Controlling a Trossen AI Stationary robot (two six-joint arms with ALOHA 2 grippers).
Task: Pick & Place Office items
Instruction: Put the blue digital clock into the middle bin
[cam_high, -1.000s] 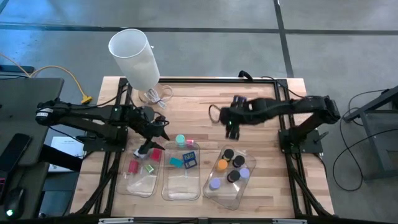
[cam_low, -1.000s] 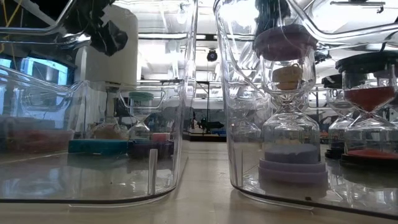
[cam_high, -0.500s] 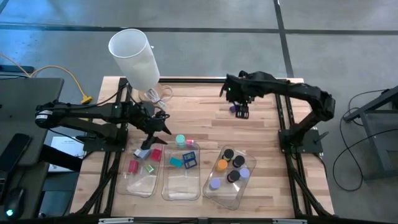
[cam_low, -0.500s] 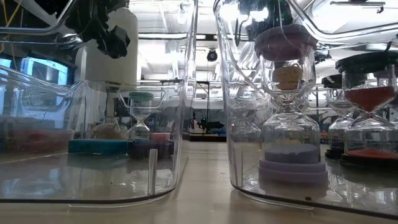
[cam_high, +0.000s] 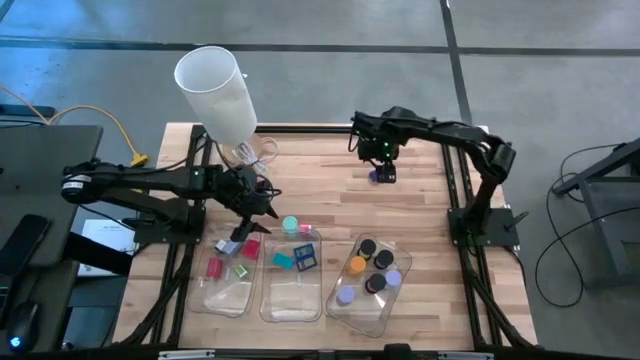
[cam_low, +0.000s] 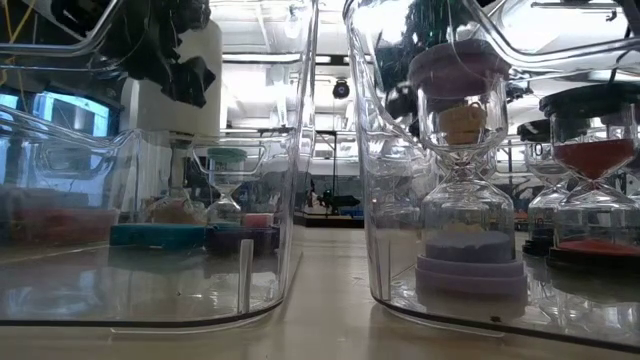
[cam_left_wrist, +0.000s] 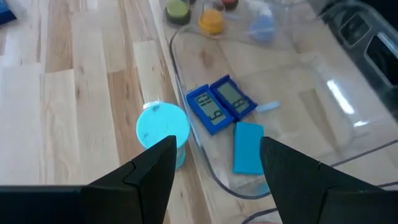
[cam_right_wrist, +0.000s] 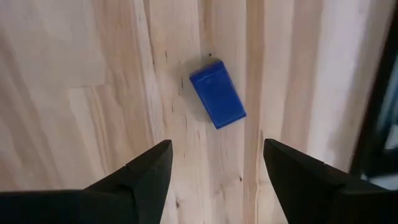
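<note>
the right gripper (cam_right_wrist: 211, 171) hangs with its fingers apart over a blue block (cam_right_wrist: 217, 94) that lies flat on the bare wood near the table's far right side, untouched. the left gripper (cam_left_wrist: 214, 168), fingers also spread and holding nothing, hovers above a teal cap (cam_left_wrist: 162, 127) standing on the table just outside the middle tray's rim.

the middle tray (cam_high: 291, 300) holds two blue pieces (cam_left_wrist: 221, 102) and a teal block (cam_left_wrist: 249, 147). the left tray (cam_high: 224, 297) holds red and pink pieces (cam_high: 215, 268) and a small green one (cam_high: 240, 271). the right tray (cam_high: 362, 310) holds round caps (cam_high: 368, 247): black, orange and purple.

a tall white cylinder (cam_high: 217, 92) stands at the far left corner of the wooden table (cam_high: 310, 170), which sits on a grey floor. the low view looks through the clear tray walls into a bright room.
</note>
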